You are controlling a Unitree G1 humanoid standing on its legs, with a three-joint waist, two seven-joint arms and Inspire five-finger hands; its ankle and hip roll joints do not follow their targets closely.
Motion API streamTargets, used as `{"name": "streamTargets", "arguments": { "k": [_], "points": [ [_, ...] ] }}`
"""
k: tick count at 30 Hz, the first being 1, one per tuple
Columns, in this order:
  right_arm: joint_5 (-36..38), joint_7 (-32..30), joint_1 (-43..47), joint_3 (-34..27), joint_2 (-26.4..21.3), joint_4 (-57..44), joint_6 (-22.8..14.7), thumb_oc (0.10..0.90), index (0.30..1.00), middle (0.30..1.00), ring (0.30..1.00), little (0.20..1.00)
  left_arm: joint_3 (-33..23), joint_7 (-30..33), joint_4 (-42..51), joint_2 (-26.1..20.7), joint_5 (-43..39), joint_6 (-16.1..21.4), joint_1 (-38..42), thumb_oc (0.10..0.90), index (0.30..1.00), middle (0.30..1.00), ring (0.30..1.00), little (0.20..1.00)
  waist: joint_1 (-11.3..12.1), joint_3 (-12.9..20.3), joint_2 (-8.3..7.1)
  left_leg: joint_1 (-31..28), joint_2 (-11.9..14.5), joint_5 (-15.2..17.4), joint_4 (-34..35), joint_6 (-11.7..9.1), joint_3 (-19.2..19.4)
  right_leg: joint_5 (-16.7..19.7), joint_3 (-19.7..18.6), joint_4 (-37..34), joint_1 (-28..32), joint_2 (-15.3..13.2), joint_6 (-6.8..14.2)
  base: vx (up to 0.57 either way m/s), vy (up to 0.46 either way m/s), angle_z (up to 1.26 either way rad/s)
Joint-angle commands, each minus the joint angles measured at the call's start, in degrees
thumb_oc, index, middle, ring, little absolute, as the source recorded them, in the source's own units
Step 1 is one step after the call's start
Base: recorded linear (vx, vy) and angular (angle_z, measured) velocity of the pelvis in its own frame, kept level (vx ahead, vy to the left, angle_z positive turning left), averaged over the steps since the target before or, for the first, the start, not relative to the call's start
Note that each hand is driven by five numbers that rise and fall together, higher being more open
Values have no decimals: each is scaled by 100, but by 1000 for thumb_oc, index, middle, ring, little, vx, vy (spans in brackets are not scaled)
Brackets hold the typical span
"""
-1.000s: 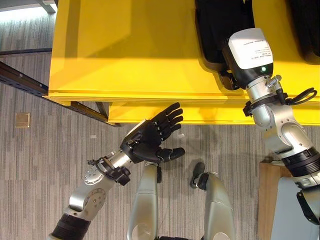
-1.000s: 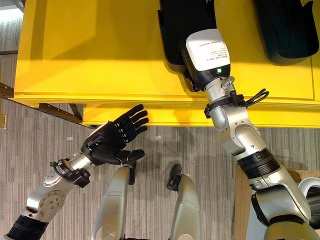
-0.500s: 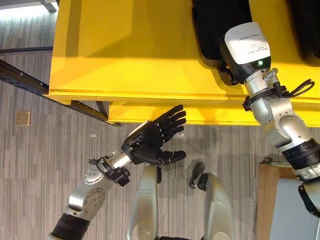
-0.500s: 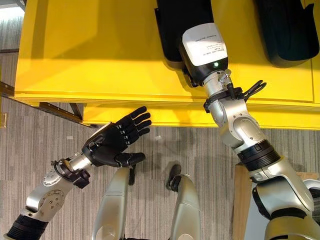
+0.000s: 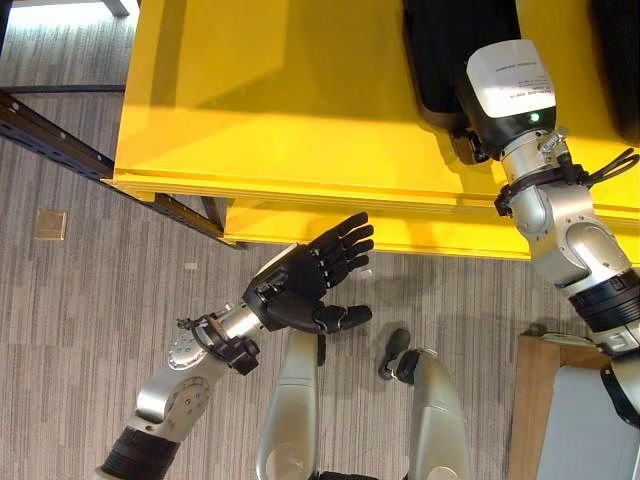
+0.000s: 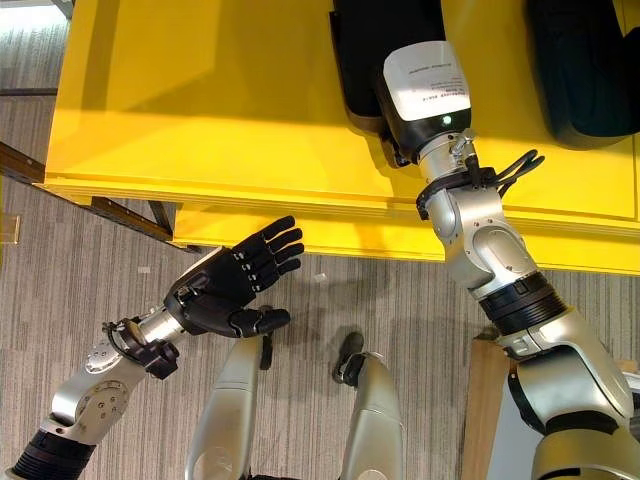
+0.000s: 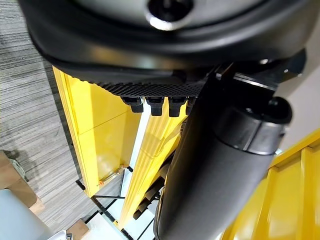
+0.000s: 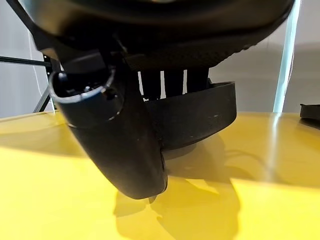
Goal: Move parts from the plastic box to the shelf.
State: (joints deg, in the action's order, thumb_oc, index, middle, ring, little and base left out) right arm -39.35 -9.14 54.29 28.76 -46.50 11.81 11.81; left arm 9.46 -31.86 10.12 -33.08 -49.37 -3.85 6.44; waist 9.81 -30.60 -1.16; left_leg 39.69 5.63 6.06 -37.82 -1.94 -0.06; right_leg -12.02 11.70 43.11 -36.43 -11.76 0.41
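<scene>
The whole picture is shifting right and slightly down in the eye views, so the camera is moving, not the yellow shelf (image 5: 300, 100). Against the shelf, the right hand (image 8: 150, 107) is barely shifting over the black part (image 5: 445, 50) at the upper right. The left hand (image 5: 300, 285) is nudging up, its thumb (image 5: 345, 318) staying spread

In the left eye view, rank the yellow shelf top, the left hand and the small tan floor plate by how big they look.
1. yellow shelf top, by far the largest.
2. left hand, open, held over the floor near the shelf edge; being nearer the camera may enlarge it.
3. tan floor plate, smallest.
</scene>
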Motion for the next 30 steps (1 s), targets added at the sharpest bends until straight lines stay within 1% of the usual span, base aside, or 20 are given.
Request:
{"name": "streamTargets", "arguments": {
  "k": [1,7,9,11,13,22,27,30],
  "points": [
    [145,-231,1300,-47,-246,124,107,400,300,300,300,300,170,-257,1018,8,-487,287,105,900,1000,1000,1000,1000,177,80,133,-606,-13,366,380,165,-65,-286,-164,109,588,53,128,0,0,0],
    [459,-148,1450,-19,-77,210,283,400,300,300,300,300,252,-233,1010,42,-454,310,169,900,1000,1000,1000,1000,180,80,155,-680,-8,299,518,150,-47,-256,-166,29,622,63,137,0,0,0],
    [775,-141,1492,8,-23,258,330,400,300,300,300,300,294,-210,1010,62,-486,366,194,900,1000,1000,1000,1000,179,80,160,-718,0,265,584,146,-24,-232,-163,-42,659,67,139,-3,18,0],
    [856,-178,1520,-23,87,315,323,400,300,300,300,300,328,-157,1013,97,-467,368,273,900,1000,1000,1000,1000,174,80,157,-742,-9,266,607,148,-14,-208,-167,-101,684,68,152,0,0,0],
    [823,-210,1553,-44,125,340,281,400,300,300,300,300,338,-128,1002,96,-495,377,304,900,1000,1000,1000,1000,175,80,147,-765,-10,264,628,149,-8,-205,-169,-127,707,84,150,0,0,0],
    [926,-180,1767,11,267,481,380,400,300,300,300,300,409,-35,1006,118,-457,425,337,900,1000,1000,1000,1000,226,80,130,-785,-10,196,737,147,-4,-162,-143,-235,758,108,155,0,0,0],
    [856,7,1699,33,282,411,328,400,300,300,300,300,402,-46,990,128,-439,442,308,900,1000,1000,1000,1000,232,80,124,-810,-37,214,713,163,0,-182,-128,-218,802,107,140,0,0,0],
    [820,264,1704,61,304,413,183,400,300,300,300,300,379,-51,988,99,-439,435,301,900,1000,1000,1000,1000,244,80,120,-804,-51,233,683,173,-3,-191,-125,-189,800,107,138,0,0,0]
  ]
}}
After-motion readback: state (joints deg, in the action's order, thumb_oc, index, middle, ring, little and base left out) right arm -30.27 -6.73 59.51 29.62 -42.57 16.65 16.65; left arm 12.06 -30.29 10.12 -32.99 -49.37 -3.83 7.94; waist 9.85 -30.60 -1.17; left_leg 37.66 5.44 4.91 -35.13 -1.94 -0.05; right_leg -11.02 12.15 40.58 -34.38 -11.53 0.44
